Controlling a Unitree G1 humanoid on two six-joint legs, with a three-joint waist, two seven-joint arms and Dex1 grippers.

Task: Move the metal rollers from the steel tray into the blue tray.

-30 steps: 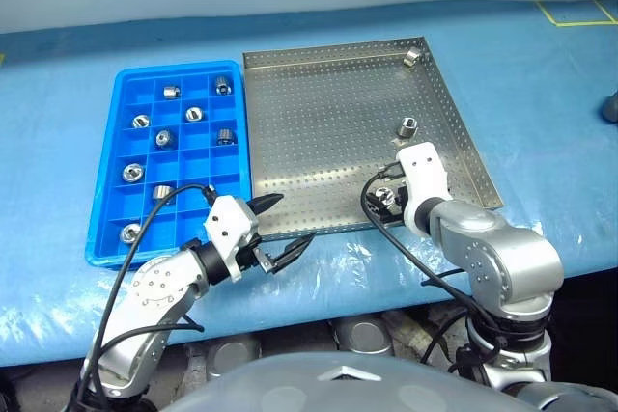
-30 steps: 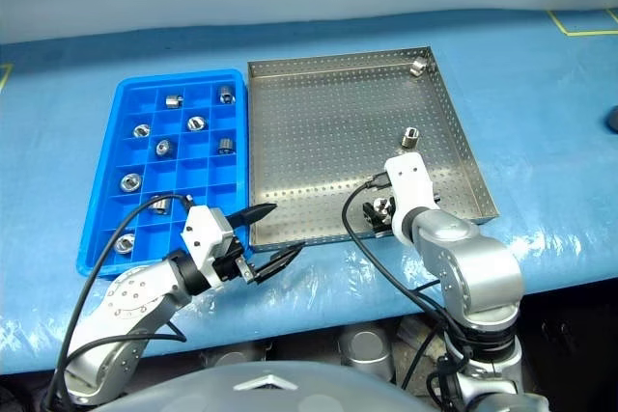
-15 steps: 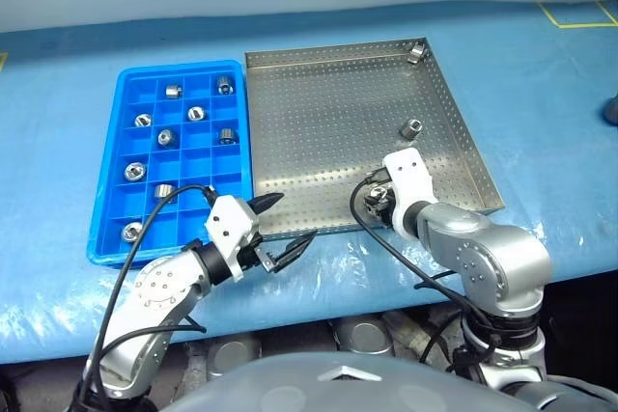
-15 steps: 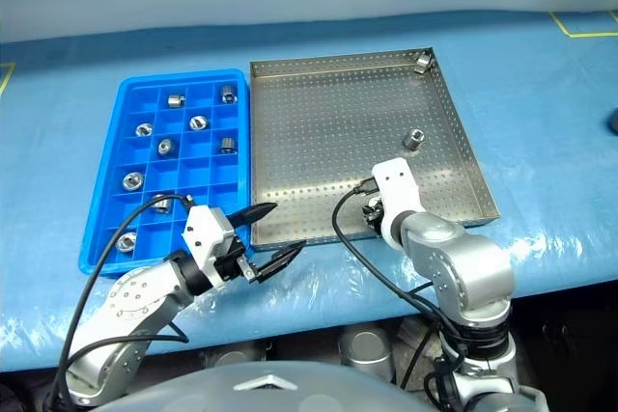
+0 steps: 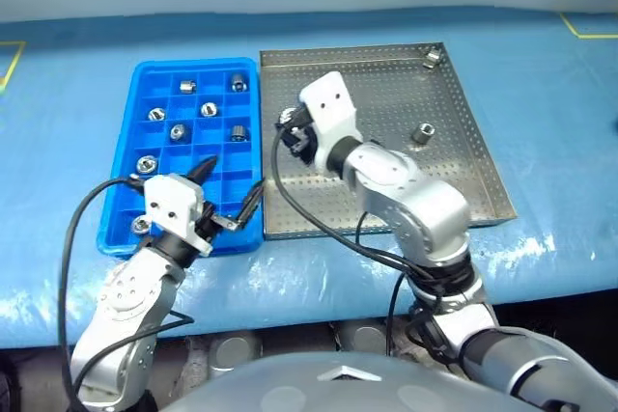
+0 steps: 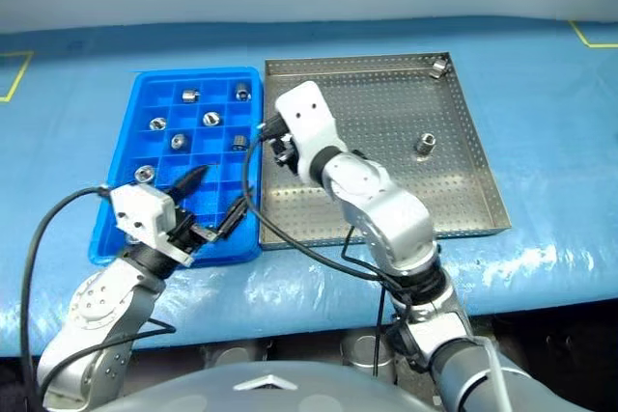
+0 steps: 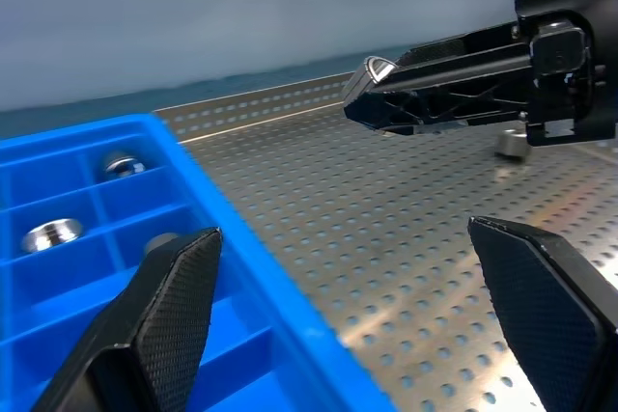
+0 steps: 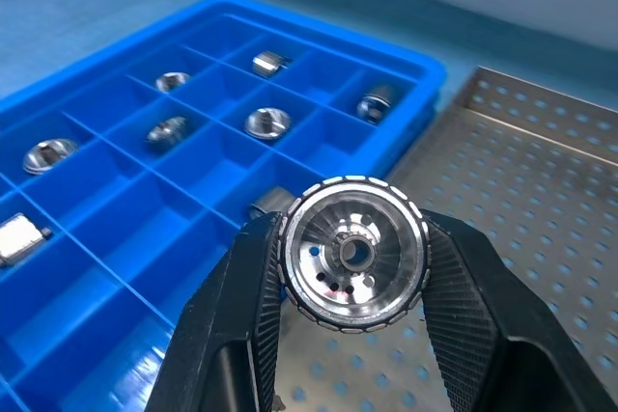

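Shiny knurled metal roller (image 8: 352,254) with hollow centre sits clamped in right pincer (image 8: 352,277); left pincer (image 7: 357,306) gapes wide.

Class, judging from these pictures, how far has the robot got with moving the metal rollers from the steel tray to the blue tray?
Done: several metal rollers already sit in compartments of the blue tray. In hand: the right gripper is shut on one roller, carried above the steel tray near the blue tray's edge. Left: two rollers, one on the perforated floor, one in the far corner. The left gripper is open.
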